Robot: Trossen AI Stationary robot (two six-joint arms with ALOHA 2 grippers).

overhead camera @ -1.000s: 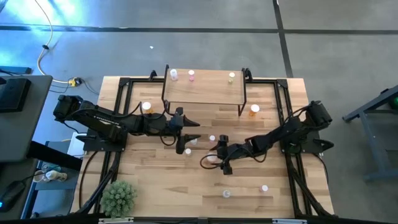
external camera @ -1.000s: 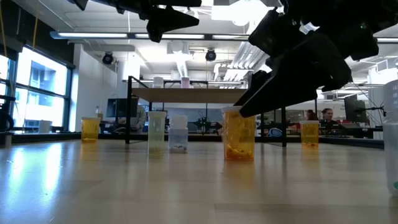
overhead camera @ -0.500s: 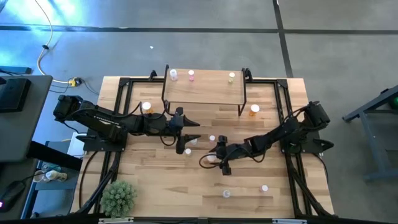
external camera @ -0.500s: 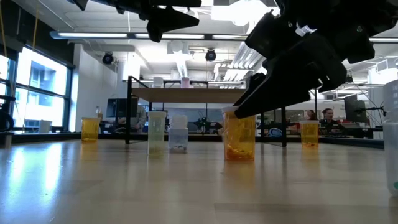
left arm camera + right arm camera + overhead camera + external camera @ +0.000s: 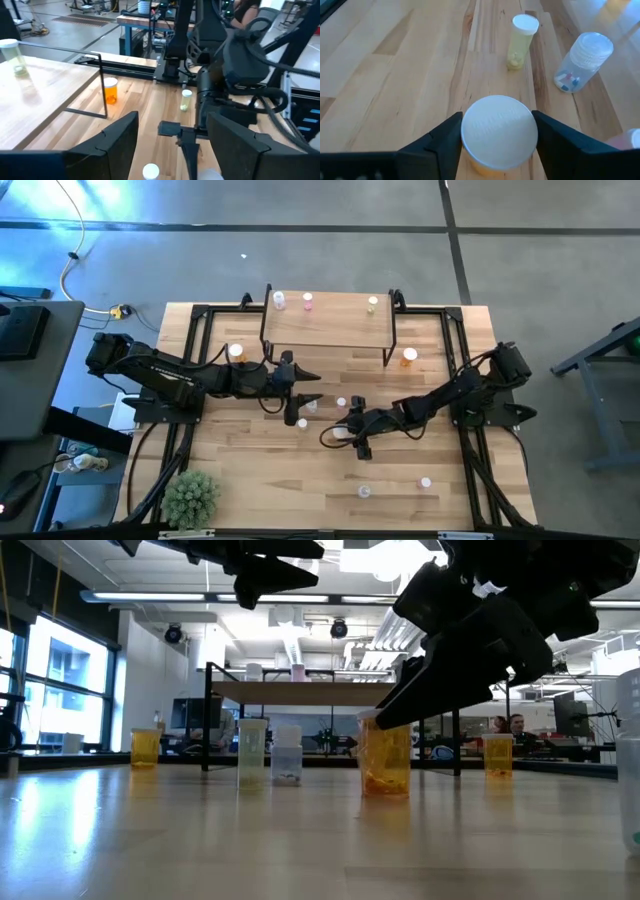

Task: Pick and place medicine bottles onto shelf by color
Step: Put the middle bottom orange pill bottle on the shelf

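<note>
My right gripper [image 5: 358,426] is at mid-table, shut on an orange medicine bottle [image 5: 385,762] with a white cap. My left gripper [image 5: 310,388] hangs open above the table to its left, with nothing between its fingers [image 5: 120,142]. The shelf [image 5: 330,325] stands at the far edge on black legs. It carries a whitish bottle [image 5: 279,300], a pink one [image 5: 308,301] and a yellowish one [image 5: 372,304]. A yellowish bottle [image 5: 520,42] and a clear bottle [image 5: 582,60] stand upright just beyond the held one. My right gripper pinches the orange bottle at its white cap [image 5: 500,131], one finger [image 5: 447,142] on each side of the cap's rim. The fingers slant down at it from the table's right side. The bottle stands upright, its base [image 5: 385,792] on the table.
Orange bottles stand on the table by the shelf's left legs [image 5: 236,351] and right legs [image 5: 409,357]. Two more bottles [image 5: 425,482] [image 5: 364,491] stand near the front edge. A green plant ball [image 5: 190,498] sits at the near left corner.
My right gripper has shut onto the orange bottle's cap without shifting its place. The bottle stays standing on the table.
</note>
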